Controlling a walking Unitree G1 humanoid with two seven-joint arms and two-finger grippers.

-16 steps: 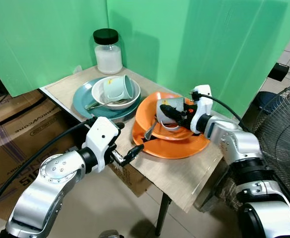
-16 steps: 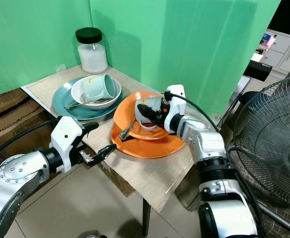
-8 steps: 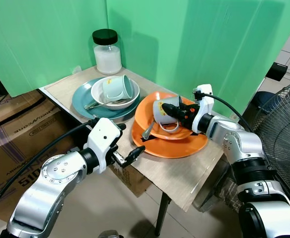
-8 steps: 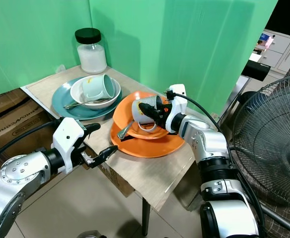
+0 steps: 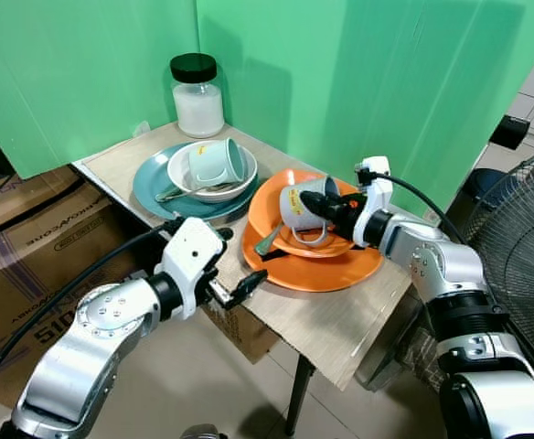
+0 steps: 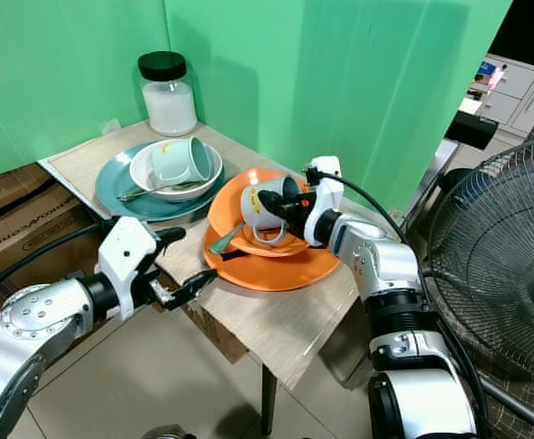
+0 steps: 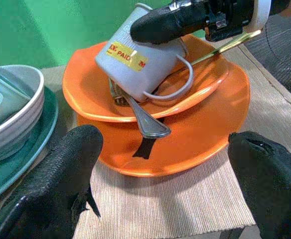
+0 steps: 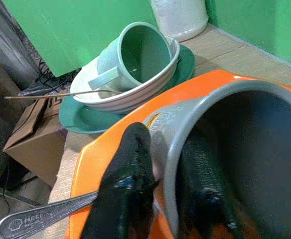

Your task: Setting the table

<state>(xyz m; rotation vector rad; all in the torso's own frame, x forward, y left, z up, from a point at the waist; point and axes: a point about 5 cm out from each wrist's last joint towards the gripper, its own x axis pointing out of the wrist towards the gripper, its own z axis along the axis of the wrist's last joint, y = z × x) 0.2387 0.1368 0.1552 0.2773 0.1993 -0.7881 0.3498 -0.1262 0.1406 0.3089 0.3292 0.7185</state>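
My right gripper is shut on the rim of a grey mug, one finger inside and one outside. The mug has a yellow label and hangs tilted, mouth toward the gripper, just above an orange bowl. That bowl rests on an orange plate. A metal utensil lies in the bowl with its handle over the rim. My left gripper is open at the table's front edge, just short of the orange plate, holding nothing.
Behind to the left, a teal plate carries a white bowl with a teal mug on its side and a utensil. A black-lidded jar stands by the green backdrop. Cardboard boxes sit left, a fan right.
My right gripper has kept the grey mug in about the same place at the orange bowl. The left arm has stayed in place.
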